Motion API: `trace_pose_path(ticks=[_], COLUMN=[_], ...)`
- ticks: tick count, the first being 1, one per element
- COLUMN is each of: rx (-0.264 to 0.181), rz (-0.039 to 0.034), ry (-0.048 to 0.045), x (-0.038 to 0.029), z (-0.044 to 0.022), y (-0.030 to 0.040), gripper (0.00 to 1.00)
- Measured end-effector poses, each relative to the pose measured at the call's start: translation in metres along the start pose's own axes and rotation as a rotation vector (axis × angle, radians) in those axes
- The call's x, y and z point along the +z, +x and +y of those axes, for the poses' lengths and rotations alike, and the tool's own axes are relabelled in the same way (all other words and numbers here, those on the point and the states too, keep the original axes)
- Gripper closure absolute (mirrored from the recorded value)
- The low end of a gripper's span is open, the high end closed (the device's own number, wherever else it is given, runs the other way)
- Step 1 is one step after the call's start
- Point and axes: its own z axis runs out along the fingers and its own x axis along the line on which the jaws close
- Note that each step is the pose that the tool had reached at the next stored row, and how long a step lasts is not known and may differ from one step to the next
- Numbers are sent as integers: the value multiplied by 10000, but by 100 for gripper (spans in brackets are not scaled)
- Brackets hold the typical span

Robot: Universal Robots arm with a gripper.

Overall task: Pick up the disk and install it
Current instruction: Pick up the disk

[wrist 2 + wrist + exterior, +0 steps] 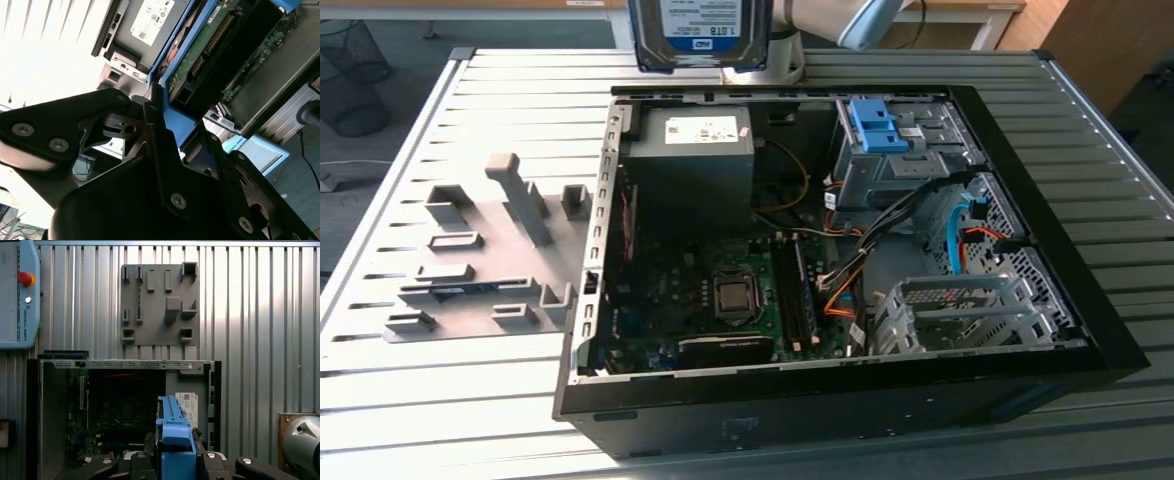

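**Disk gripped in the claw, clear of the open case**

Nearest the lens in the second wrist view were the black links and screw heads of the claw (175, 130), which hid much of the scene behind them. The claw was closed on the disk (220, 55), clamping the blue frame at its edge. In that view the disk showed its green circuit board and dark body, and its far end was cut off.

In the first wrist view the same blue frame (172, 440) stood edge-on between the claw's black parts, with the lower end out of the picture.

In the exterior view the one disk (687, 30) hung upright at the upper edge of the picture, beyond the far rim of the computer case (854, 400) and apart from it. Its white-and-blue label faced the camera, but its upper part was cropped. A piece of the pale arm (854, 20) showed beside it.

The single case lay open on the slatted metal counter (400, 400). Inside it were:

- one power supply (700, 130) with a white label, its print too small to make out;
- one motherboard (736, 293);
- two grey metal cages, the farther one (894, 165) topped by a blue bracket (878, 125) and partly masked by cables.

One grey fixture plate (480, 260) with raised blocks lay on the counter at the exterior view's left of the case. A pendant (17, 290) with one red button (25, 278) was half cropped in the first wrist view.
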Motion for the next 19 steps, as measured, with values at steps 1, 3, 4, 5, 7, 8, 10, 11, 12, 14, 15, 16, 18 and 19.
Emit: trace_pose_path(ticks=[1, 3, 4, 5, 7, 8, 10, 11, 12, 14, 15, 16, 18, 19], rx=[1, 1, 1, 0, 0, 1, 1, 1, 2, 2, 1, 1, 1, 1], rz=[-1, 0, 0, -1, 0, 0, 0, 0, -1, 0, 0, 0, 0, -1], ry=[0, 0, 0, 0, 0, 0, -1, 0, 0, 0, 0, 0, 0, 0], x=[0, -1, -1, -1, -1, -2, -2, -2, -2, -2, -2, -2, -2, -2], z=[-19, -60, -79, -97, -129, -143, -156, -156, -156, -156, -157, -157, -157, -157], y=[0, -1, -1, -1, -1, -1, -1, -1, -1, -2, -2, -2, -2, -1], gripper=[63, 63, 63, 63, 63, 63, 63, 63, 63, 63, 63, 63, 63, 63])
